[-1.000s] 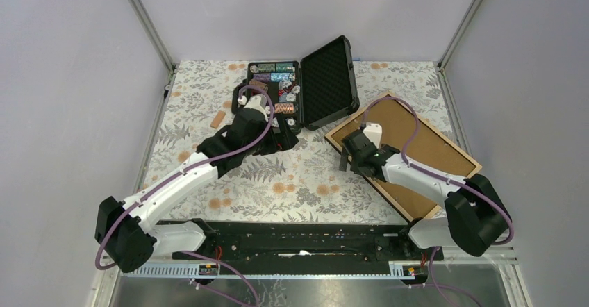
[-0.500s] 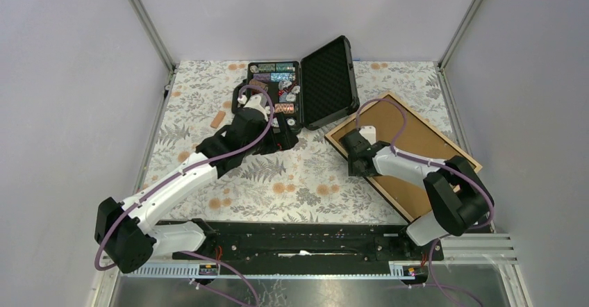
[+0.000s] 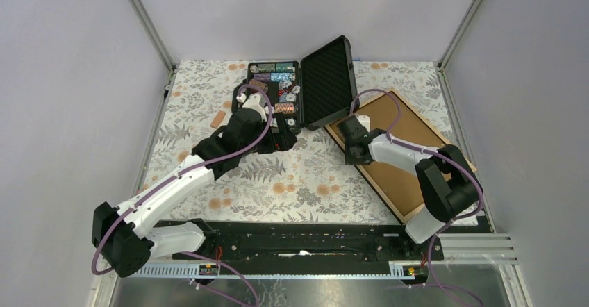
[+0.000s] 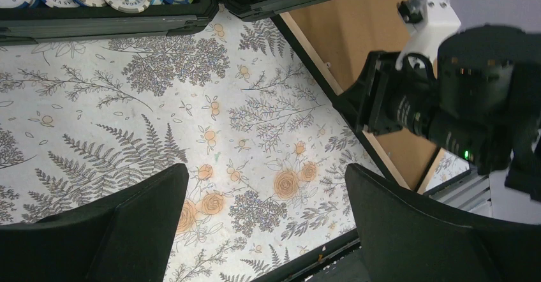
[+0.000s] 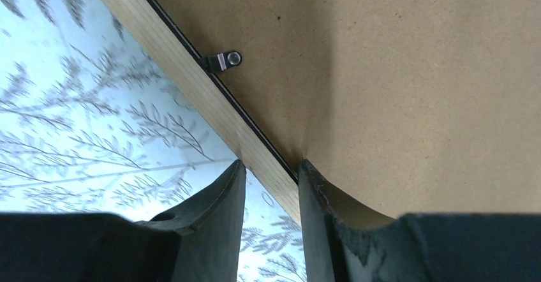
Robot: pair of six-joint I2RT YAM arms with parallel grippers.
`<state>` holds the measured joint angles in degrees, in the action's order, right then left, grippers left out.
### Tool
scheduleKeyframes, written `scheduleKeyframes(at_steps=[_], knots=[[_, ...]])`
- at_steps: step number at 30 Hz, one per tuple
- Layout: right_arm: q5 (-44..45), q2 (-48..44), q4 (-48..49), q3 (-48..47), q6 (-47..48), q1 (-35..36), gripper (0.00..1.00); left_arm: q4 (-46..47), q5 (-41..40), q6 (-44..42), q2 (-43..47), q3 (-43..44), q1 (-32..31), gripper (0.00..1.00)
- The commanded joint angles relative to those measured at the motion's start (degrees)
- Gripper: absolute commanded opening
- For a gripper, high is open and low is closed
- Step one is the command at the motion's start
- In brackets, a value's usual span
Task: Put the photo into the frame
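The frame (image 3: 410, 128) lies back side up at the right of the table, brown backing board inside a light wood rail. My right gripper (image 3: 351, 154) reaches down at its left edge. In the right wrist view the gripper (image 5: 271, 167) pinches the wood rail of the frame (image 5: 185, 78), one finger over the tablecloth, the other on the board. My left gripper (image 3: 279, 137) hovers near the case, and its jaws (image 4: 266, 170) stand wide open over the bare floral cloth. The frame (image 4: 332, 33) and the right arm (image 4: 446, 97) show ahead of it. The photo is out of view.
An open black case (image 3: 326, 81) with poker chips (image 3: 278, 92) stands at the back centre, its lid close to the frame's far corner. A small orange piece (image 3: 218, 119) lies at the left. A black turn clip (image 5: 223, 60) sits on the backing board beside the frame's rail.
My right gripper has moved to the frame's left edge and closed from wide open onto the rail. The frame has shifted a little toward the case. The left arm has barely moved.
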<state>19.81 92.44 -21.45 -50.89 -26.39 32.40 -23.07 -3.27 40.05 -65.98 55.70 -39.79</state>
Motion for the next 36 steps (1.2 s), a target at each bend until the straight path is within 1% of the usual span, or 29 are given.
scheduleKeyframes(at_steps=[1, 6, 10, 15, 17, 19, 20, 22, 23, 25, 27, 29, 30, 33, 36], knots=[[-10.01, 1.64, 2.37, -3.62, -5.05, -4.80, 0.00, 1.47, 0.10, -2.85, 4.11, 0.52, -0.02, 0.99], [-14.05, -4.01, -0.89, -5.05, -7.43, -9.32, 0.00, 1.13, 0.28, -4.71, 6.32, -0.75, 0.13, 0.99], [-15.15, -7.56, -2.77, -7.72, -7.09, -10.87, 0.00, 2.30, 1.11, -5.72, 7.83, -2.37, 0.30, 0.99], [-14.36, -7.93, -7.08, -12.62, -5.70, -12.70, 0.00, 3.32, 2.98, -6.47, 9.02, -3.61, 0.42, 0.99], [-14.61, -7.55, -8.26, -14.32, -3.81, -13.26, 0.00, 3.52, 3.00, -6.58, 9.71, -4.03, 0.51, 0.98], [-18.30, -6.61, -9.85, -15.88, 0.29, -13.33, 0.00, 3.67, 4.36, -6.61, 10.54, -4.56, 0.57, 0.99], [-20.27, -5.68, -11.78, -16.82, 2.21, -13.33, 0.04, 3.62, 4.67, -6.57, 11.00, -4.83, 0.51, 0.99], [-22.77, -3.92, -15.37, -16.89, 5.05, -13.33, 0.43, 3.70, 4.84, -6.62, 11.89, -5.34, 0.50, 0.99], [-23.14, -2.21, -17.48, -17.03, 6.48, -13.41, 0.50, 3.77, 4.96, -6.58, 12.24, -5.60, 0.55, 0.99], [-24.34, 0.14, -22.33, -17.20, 9.34, -13.46, 0.57, 4.02, 5.08, -6.83, 12.68, -5.90, 0.52, 0.99], [-24.51, 1.50, -23.88, -16.39, 11.25, -13.42, 0.65, 4.36, 5.34, -6.99, 12.86, -6.08, 0.58, 0.99], [-24.91, 2.76, -24.03, -15.92, 14.48, -13.37, 0.69, 5.07, 5.97, -7.15, 12.89, -6.34, 0.65, 0.99], [-24.65, 3.92, -24.40, -16.20, 15.58, -13.41, 0.68, 5.34, 6.54, -7.33, 12.96, -6.39, 0.64, 0.99], [-23.18, 7.53, -24.94, -17.14, 18.28, -13.54, 0.63, 5.59, 7.64, -7.81, 13.38, -6.54, 0.69, 0.99], [-22.91, 10.84, -24.87, -17.68, 19.52, -13.51, 0.54, 5.47, 8.35, -8.63, 14.20, -6.87, 0.83, 0.99]])
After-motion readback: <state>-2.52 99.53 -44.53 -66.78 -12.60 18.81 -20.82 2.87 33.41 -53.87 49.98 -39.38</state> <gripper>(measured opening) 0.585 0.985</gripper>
